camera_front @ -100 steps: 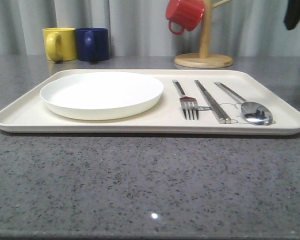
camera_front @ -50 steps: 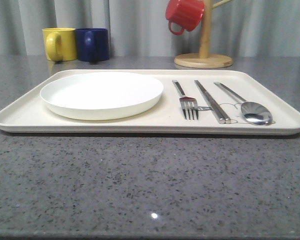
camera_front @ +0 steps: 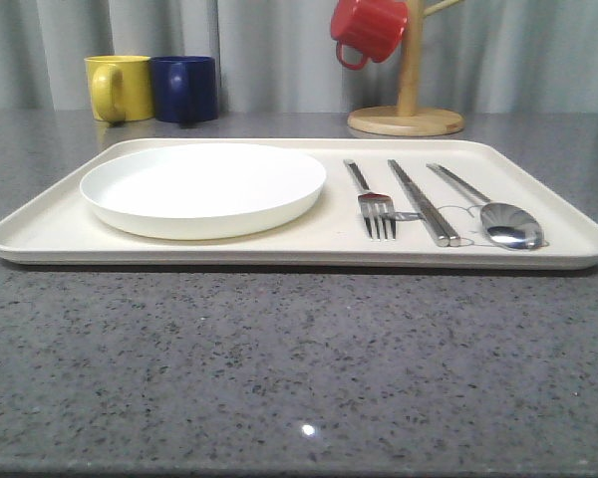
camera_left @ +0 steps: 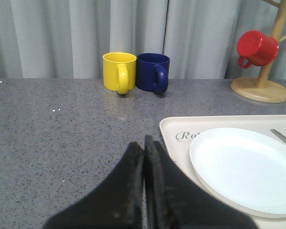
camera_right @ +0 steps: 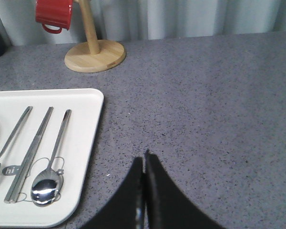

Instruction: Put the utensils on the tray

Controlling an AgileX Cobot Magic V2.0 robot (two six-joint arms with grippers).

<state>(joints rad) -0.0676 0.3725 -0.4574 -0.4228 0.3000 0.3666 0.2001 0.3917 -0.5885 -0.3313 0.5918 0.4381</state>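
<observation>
All three utensils are lying on the tray [camera_front: 309, 249], to the right of the white plate [camera_front: 202, 186] that is sitting on the same tray. Taking the plate as the reference: the fork [camera_front: 372, 199] is lying nearest it, the chopsticks [camera_front: 423, 202] next, and the spoon [camera_front: 486, 206] farthest. None is touching the plate or its neighbour, as far as can be told. All three long axes are running roughly parallel, from the tray's far rim toward its near rim, with tines and spoon bowl at the near end.

The right gripper [camera_right: 144, 191] is hanging over bare counter [camera_right: 205, 119] beyond the tray's right rim, fingers pressed together and holding nothing. The utensils lie to its left, the spoon being the closest piece. The left gripper [camera_left: 144, 186] is likewise closed and empty, positioned beside the tray corner nearest the plate, well apart from the utensils. The right arm is therefore the nearer one to the cutlery.

Judgement: the placing appears complete; no utensil is remaining on the counter in these views.

Writing: cursive script on the tray corner by the plate is reading "Ro", the rest hidden by the plate. Small script on the tray between the fork and the chopsticks appears to read "hi". A faint line drawing is showing under the spoon, too thin to identify.
</observation>
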